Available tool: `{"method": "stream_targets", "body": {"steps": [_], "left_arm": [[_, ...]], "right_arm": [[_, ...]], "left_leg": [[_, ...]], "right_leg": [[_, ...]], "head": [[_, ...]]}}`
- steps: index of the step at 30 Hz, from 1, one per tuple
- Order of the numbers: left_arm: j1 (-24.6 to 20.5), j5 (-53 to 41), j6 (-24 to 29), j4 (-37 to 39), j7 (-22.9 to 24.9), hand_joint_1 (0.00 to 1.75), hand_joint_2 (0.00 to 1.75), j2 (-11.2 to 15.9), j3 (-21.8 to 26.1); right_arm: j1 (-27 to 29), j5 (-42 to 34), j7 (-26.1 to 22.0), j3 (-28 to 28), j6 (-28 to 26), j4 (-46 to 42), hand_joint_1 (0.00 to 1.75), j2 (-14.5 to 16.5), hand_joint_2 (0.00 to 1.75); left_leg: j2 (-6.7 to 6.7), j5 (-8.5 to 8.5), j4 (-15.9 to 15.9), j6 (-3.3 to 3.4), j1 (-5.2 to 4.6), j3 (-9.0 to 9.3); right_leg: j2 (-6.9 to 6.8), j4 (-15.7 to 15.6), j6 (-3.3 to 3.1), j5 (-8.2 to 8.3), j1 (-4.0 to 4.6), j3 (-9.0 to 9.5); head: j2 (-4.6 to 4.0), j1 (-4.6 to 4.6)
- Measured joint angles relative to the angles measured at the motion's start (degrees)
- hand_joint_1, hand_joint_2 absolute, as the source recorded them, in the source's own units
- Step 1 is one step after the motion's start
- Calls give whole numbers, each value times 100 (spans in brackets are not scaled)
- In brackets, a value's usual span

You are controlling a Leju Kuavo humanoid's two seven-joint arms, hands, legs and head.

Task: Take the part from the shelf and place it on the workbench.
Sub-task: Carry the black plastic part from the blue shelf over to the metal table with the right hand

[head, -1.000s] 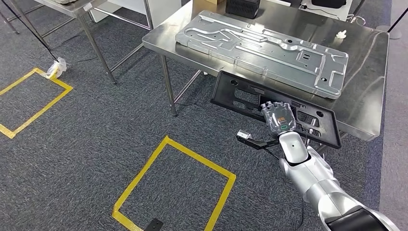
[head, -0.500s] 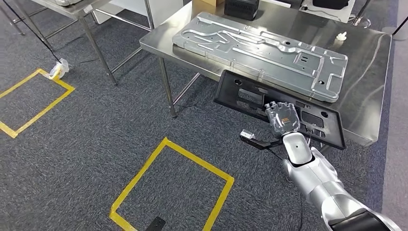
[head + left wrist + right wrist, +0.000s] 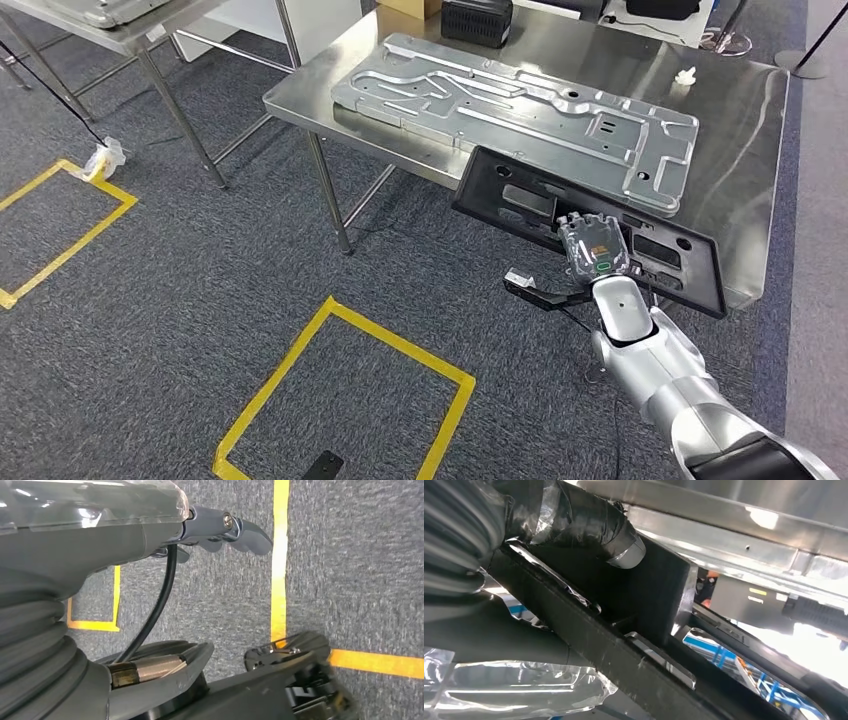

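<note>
The right hand (image 3: 594, 246) grips the black part (image 3: 590, 228), a long flat frame with cut-outs, its fingers wrapped over the near long edge. The part hangs tilted over the near edge of the workbench (image 3: 745, 120), its far long edge above the steel top just beside the large silver plate (image 3: 515, 108), the rest out past the rim. So the carrying looks nearly done and the placing is at hand. The next move calls for pushing the part further over the top, levelling it and lowering it clear of the plate. The left hand (image 3: 220, 527) hangs over the carpet with its fingers apart, holding nothing.
</note>
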Motion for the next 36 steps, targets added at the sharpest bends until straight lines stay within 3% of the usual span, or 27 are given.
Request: {"method": "stream_targets", "body": {"steps": [3,5,8,9,10,11,13,14,18,20,23,24,25,26,27,29,32,34,36], "left_arm": [[1,0,5,-1,3,0,175,-2,0],[-5,0,5,-1,2,0,175,-6,0],[-21,4,-7,-1,-1,0,175,-13,0],[-16,7,-11,-1,-2,0,175,-14,0],[-8,9,-11,0,-3,0,175,-14,0],[-1,8,-10,0,-4,0,175,-15,0],[-5,7,-4,0,-5,0,175,-19,1],[-12,7,1,0,-5,0,175,-22,1],[-19,7,7,0,-5,0,175,-28,2],[-21,4,8,0,-7,0,175,-28,2],[-14,-2,2,0,-7,0,175,-27,3],[-4,-2,-3,0,-7,0,175,-27,3],[8,-2,-9,0,-7,0,175,-27,3],[19,-2,-13,0,-7,0,175,-27,3],[28,-1,-14,0,-8,0,175,-26,4],[40,3,-14,0,-17,0,175,-23,5],[59,9,-14,0,-38,0,175,-19,8],[81,10,-14,0,-49,0,175,-20,9],[90,9,-14,0,-59,0,175,-23,10]], "right_arm": [[8,-1,1,1,-2,2,175,1,175],[-17,-2,3,1,-3,2,175,-5,175],[-29,-1,5,1,-2,10,175,-10,175],[-13,0,5,1,-2,15,175,-11,175],[2,1,5,1,-2,19,175,-13,175],[6,1,4,1,-2,21,175,-13,175],[-9,2,2,3,1,21,175,-11,175],[-24,5,-2,8,6,21,175,-9,175],[-46,21,-30,74,81,21,175,22,175],[-74,25,-38,121,126,20,175,48,175],[-135,39,-61,275,251,22,175,121,175],[-150,43,-73,361,316,24,175,144,175],[-166,46,-86,455,383,27,175,164,175],[-188,46,-100,542,443,30,175,185,175],[-219,46,-116,618,495,32,175,209,175],[-312,46,-162,744,603,34,175,249,175],[-444,46,-256,926,775,40,175,283,175],[-494,46,-308,1039,866,44,175,296,175],[-550,46,-331,1142,926,49,175,301,175]], "left_leg": [[7,-10,-204,-1,13,112],[20,36,-370,0,52,229],[23,12,-415,12,58,307],[18,-19,-396,11,58,325],[14,-58,-371,5,60,348],[10,-106,-335,-8,64,377],[7,-221,-244,-57,61,418],[7,-268,-201,-92,55,416],[14,-352,-159,-225,51,412],[12,-490,88,-290,62,315],[10,-809,1096,-357,90,-266],[10,-813,1325,-367,97,-445],[10,-714,1367,-366,100,-540],[10,-509,1181,-353,100,-520],[10,-245,829,-328,97,-411],[2,84,150,-268,68,-142],[-10,82,-142,-199,26,-20],[-11,88,-225,-137,59,36],[-6,96,-314,-70,86,114]], "right_leg": [[-8,-64,96,-3,9,33],[-32,162,137,-144,25,-69],[-49,1180,172,-512,7,-643],[-53,1380,190,-506,0,-786],[-60,1369,207,-384,-12,-831],[-71,1119,222,-153,-26,-757],[-99,420,226,244,-36,-469],[-107,171,200,314,-28,-350],[-87,6,55,217,-2,-246],[-80,-39,-15,188,-35,-171],[-72,-57,-80,126,-42,-78],[-67,-56,-85,102,-39,-49],[-61,-55,-83,77,-37,-18],[-53,-55,-75,52,-36,17],[-46,-55,-65,26,-35,55],[-36,-64,-33,-14,-27,103],[-33,-105,48,-27,-20,112],[-52,-80,110,-75,-19,105],[-69,308,141,-275,-12,-89]], "head": [[0,-1],[0,14],[0,28],[0,30],[0,30],[0,30],[0,35],[0,39],[0,37],[0,25],[0,8],[0,8],[0,8],[0,7],[0,8],[0,9],[0,11],[0,16],[0,23]]}}
